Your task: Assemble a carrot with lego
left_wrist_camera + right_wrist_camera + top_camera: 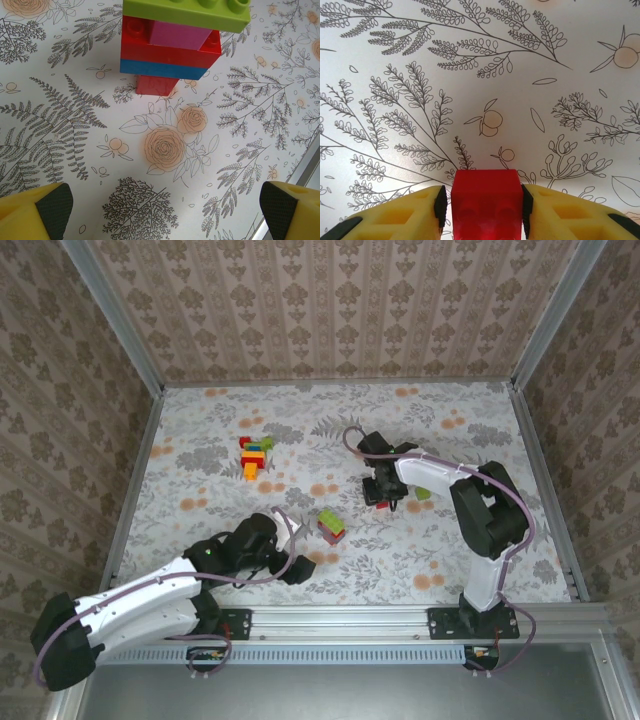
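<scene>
From where I stand, the right gripper [383, 496] sits low over the flowered table [200, 490], a little toward 3 o'clock from its middle. Its yellow fingers [415, 212] stand part open around a red brick [486, 200], with the dark pads close to both of the brick's sides. A single green brick [424, 493] lies just beside that gripper at its 3 o'clock. Near the table's middle stands a small stack [331, 526]. In the left wrist view it reads from the top as a green brick, then red with a magenta piece, then blue, then a small red one. The left gripper [297, 566] rests near the stack, at about its 7 o'clock and apart from it. Its fingers are spread wide with nothing between them, the two tips sitting at the bottom corners of its own camera view. Well apart, out toward 10 o'clock on the table, lies a loose pile [254, 456] of red, green and orange bricks.
</scene>
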Robot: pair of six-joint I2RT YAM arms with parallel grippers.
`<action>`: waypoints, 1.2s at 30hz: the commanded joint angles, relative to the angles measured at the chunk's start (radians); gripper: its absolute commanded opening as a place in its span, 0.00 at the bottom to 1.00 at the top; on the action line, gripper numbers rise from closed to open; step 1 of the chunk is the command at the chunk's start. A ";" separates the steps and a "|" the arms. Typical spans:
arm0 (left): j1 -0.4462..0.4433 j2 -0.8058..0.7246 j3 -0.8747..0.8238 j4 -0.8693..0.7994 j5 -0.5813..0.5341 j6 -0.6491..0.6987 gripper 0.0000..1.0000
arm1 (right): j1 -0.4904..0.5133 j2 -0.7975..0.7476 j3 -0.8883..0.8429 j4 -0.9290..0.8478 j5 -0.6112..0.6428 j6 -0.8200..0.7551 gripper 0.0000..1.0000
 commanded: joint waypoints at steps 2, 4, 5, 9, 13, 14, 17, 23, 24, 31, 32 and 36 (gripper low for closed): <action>-0.006 -0.008 -0.003 0.004 -0.015 0.004 1.00 | -0.011 -0.030 -0.019 -0.015 -0.019 0.005 0.44; -0.007 -0.007 -0.003 0.004 -0.014 0.004 1.00 | -0.012 -0.025 -0.020 -0.016 -0.024 0.003 0.44; -0.006 -0.007 -0.003 0.003 -0.013 0.004 1.00 | -0.012 -0.022 -0.019 -0.017 -0.026 0.002 0.45; -0.006 -0.007 -0.003 0.004 -0.015 0.004 1.00 | -0.014 -0.018 -0.023 -0.017 -0.028 -0.003 0.46; -0.006 -0.007 -0.004 0.003 -0.015 0.004 1.00 | -0.015 -0.015 -0.023 -0.018 -0.032 -0.004 0.46; -0.007 -0.007 -0.003 0.003 -0.015 0.005 1.00 | -0.015 -0.015 -0.022 -0.018 -0.034 -0.003 0.46; -0.007 -0.007 -0.003 0.003 -0.015 0.003 1.00 | -0.015 -0.011 -0.024 -0.017 -0.037 -0.006 0.47; -0.006 -0.006 -0.003 0.004 -0.015 0.003 1.00 | -0.016 -0.009 -0.032 -0.015 -0.037 -0.007 0.47; -0.007 -0.006 -0.003 0.004 -0.015 0.003 1.00 | -0.018 -0.010 -0.034 -0.015 -0.037 -0.009 0.46; -0.007 -0.006 -0.004 0.003 -0.015 0.004 1.00 | -0.021 -0.010 -0.041 -0.011 -0.040 -0.008 0.41; -0.006 -0.006 -0.004 0.003 -0.015 0.004 1.00 | -0.021 -0.011 -0.043 -0.011 -0.040 -0.008 0.39; -0.006 -0.006 -0.003 0.003 -0.017 0.003 1.00 | -0.023 -0.029 -0.049 -0.015 -0.042 -0.011 0.34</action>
